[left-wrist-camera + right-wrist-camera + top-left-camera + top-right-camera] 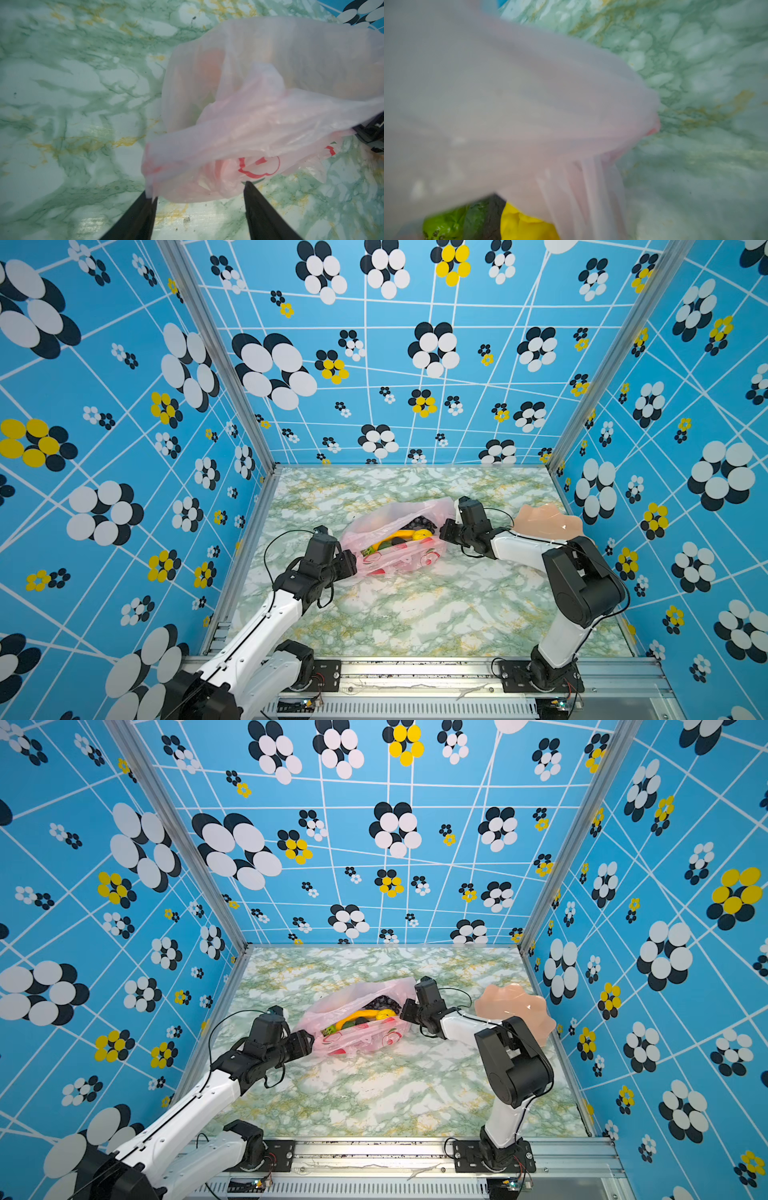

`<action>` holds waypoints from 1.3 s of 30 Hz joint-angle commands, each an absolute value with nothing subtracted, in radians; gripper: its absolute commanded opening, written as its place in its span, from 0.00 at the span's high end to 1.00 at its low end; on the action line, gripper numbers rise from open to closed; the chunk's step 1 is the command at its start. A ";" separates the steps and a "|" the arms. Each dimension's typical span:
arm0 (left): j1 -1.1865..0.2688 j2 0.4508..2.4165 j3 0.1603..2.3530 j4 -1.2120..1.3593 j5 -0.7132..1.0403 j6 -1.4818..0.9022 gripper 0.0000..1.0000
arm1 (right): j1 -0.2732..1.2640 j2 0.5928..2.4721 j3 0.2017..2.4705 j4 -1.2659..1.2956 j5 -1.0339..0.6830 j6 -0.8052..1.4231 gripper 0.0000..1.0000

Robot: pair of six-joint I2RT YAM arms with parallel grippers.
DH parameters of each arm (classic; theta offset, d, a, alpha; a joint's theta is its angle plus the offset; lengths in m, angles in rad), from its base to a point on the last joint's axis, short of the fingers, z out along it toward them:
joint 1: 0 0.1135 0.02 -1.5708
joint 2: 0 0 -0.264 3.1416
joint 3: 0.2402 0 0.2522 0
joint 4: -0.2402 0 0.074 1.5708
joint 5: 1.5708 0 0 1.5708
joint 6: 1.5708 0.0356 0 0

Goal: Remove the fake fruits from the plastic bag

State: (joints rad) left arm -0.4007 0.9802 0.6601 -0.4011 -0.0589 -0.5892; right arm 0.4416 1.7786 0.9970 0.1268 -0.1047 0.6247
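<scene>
The pink plastic bag (374,522) (332,1006) lies mid-table with its mouth gaping. Inside it show a yellow banana (401,536) (359,1016), dark grapes (422,524) and a green fruit (368,551). My left gripper (353,566) (198,193) is open at the bag's near left end. The film (270,104) brushes one fingertip (150,200). My right gripper (445,531) (405,1011) is at the bag's right end, shut on its film. In the right wrist view taut plastic (508,104) hides the fingers, above a green fruit (444,224) and a yellow one (525,226).
A peach scalloped bowl (544,520) (515,1002) sits at the right, behind my right arm. Blue flowered walls close in the marble table (415,614) on three sides. A metal rail (415,672) runs along the front edge.
</scene>
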 commanded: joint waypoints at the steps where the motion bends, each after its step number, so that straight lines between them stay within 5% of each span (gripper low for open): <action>1: -0.508 1.054 0.806 -0.567 -0.327 -0.456 0.26 | 0.439 1.808 1.071 0.016 -0.052 0.537 1.00; 7: -0.661 1.294 1.030 -0.673 -0.560 -0.316 0.17 | 0.439 1.818 1.126 -0.021 -0.049 0.496 1.00; 15: -0.591 1.613 1.225 -0.710 -0.625 -0.263 0.09 | 0.439 1.809 1.107 -0.022 -0.050 0.468 1.00; 18: -0.478 1.671 1.255 -0.712 -0.542 -0.341 0.24 | 0.439 1.812 1.102 -0.015 -0.030 0.456 1.00; 22: -0.286 1.655 1.188 -0.550 -0.185 -0.413 0.71 | 0.438 1.847 1.131 0.004 -0.032 0.426 1.00; 26: -0.128 1.646 1.149 -0.456 0.002 -0.495 0.98 | 0.439 1.927 1.247 0.012 -0.078 0.413 1.00; 34: 0.041 1.640 1.222 -0.368 0.195 -0.568 1.00 | 0.470 2.160 1.758 -0.145 -0.148 0.415 1.00; 39: -0.001 1.612 1.220 -0.419 0.238 -0.545 1.00 | 0.477 2.142 1.756 -0.154 -0.163 0.403 1.00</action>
